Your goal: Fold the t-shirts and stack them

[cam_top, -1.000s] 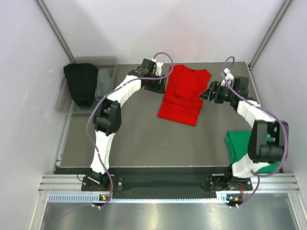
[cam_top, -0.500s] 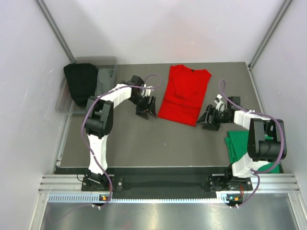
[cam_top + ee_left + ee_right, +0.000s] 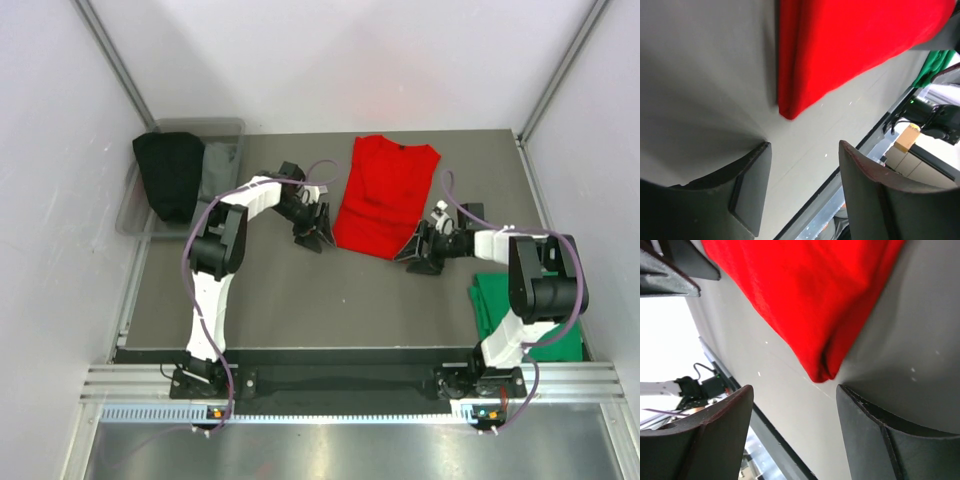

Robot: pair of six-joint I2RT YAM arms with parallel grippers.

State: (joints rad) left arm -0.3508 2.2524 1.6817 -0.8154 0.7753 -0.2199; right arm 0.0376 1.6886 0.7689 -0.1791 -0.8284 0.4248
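The red t-shirt [image 3: 382,197] lies partly folded on the dark table [image 3: 300,290], collar toward the back. My left gripper [image 3: 313,233] is open and low on the table just left of its near left corner [image 3: 788,111]. My right gripper [image 3: 413,256] is open just right of its near right corner [image 3: 824,372]. Neither touches the cloth. The green t-shirt [image 3: 500,305] lies folded at the near right, partly hidden by the right arm, and shows far off in the left wrist view [image 3: 935,62].
A clear bin [image 3: 215,140] at the back left holds a black cloth [image 3: 168,175] and a grey cloth [image 3: 218,168]. White walls with metal posts close in the table. A metal rail [image 3: 340,385] runs along the near edge.
Both arms came forward from the shirt's upper sides down to its near corners. Over the last half second each gripper closed in a little toward the shirt. The shirt has not moved.
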